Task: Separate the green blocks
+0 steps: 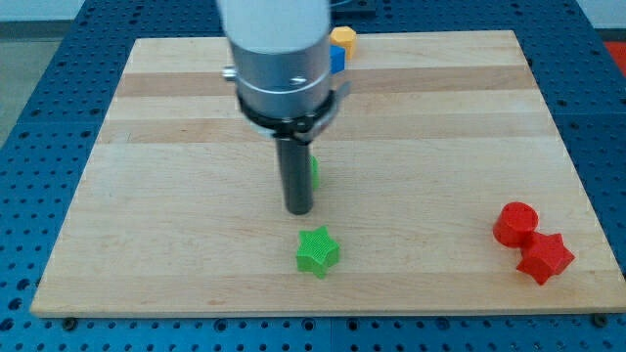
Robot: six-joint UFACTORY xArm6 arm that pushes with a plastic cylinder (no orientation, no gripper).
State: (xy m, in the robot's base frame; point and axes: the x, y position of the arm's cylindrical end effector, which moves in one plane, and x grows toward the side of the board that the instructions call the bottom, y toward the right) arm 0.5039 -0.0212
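Note:
A green star block (318, 252) lies near the view's bottom, middle of the wooden board (147, 196). A second green block (314, 172) sits above it, mostly hidden behind my rod, with only its right edge showing. My tip (298, 209) stands between the two, just above and left of the green star and right in front of the hidden green block. The two green blocks are apart by roughly a block's width.
A red cylinder (515, 223) and a red star (545, 258) touch each other at the view's right bottom. A yellow block (343, 39) and a blue block (337, 59) sit at the top edge, partly behind the arm.

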